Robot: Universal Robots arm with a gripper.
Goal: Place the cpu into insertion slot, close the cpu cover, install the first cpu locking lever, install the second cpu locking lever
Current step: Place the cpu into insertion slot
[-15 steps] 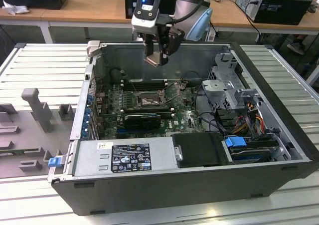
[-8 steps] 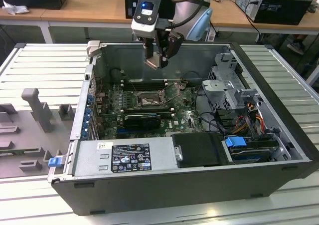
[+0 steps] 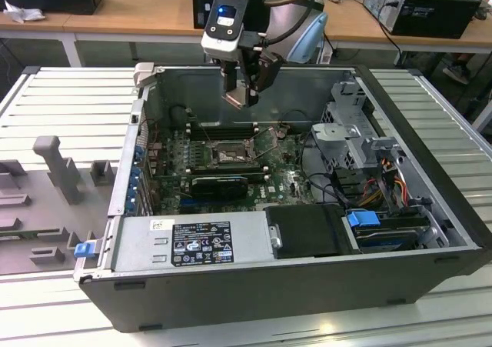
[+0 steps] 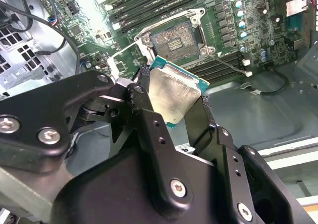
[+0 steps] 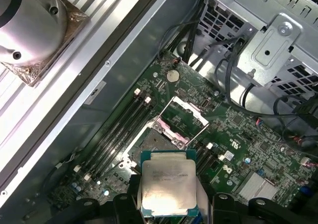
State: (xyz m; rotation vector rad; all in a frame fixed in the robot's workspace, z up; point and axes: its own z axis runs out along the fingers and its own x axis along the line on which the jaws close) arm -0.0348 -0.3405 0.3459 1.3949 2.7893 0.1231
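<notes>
Dull silver metal, the top of the cpu [image 4: 173, 97], sits pinched between the black fingers [image 4: 149, 122] of the gripper [image 4: 174, 92], whose jaws stand wide on two opposite edges of the chip. The second wrist view shows the chip tilted, with its green-blue board edge peeping out round the metal lid, and the finger links and their screws close up. The first wrist view looks down on the lid nearly face-on, with faint print across it. Past the chip in both wrist views lies the insertion slot [image 4: 176, 41], dark inside its silver rim, its contact field uncovered. The cpu cover [image 5: 183, 118] shows best in the first wrist view, swung up and open beside the socket, with the green board visible through its cut-out centre. In the second wrist view a thin cpu locking lever [image 4: 228, 65] runs out from the socket's corner, angled away from the rim. Long black memory sticks [image 4: 159, 5] flank the socket. The exterior view adds the height: the gripper hangs in the air over the motherboard [image 3: 284, 178], well above the socket and near the far wall of the open computer case [image 3: 307, 293], so chip and slot are apart. It also takes in the power supply [image 3: 192, 243] at the near wall and the ribbed metal table [image 3: 61, 101] under the case.
</notes>
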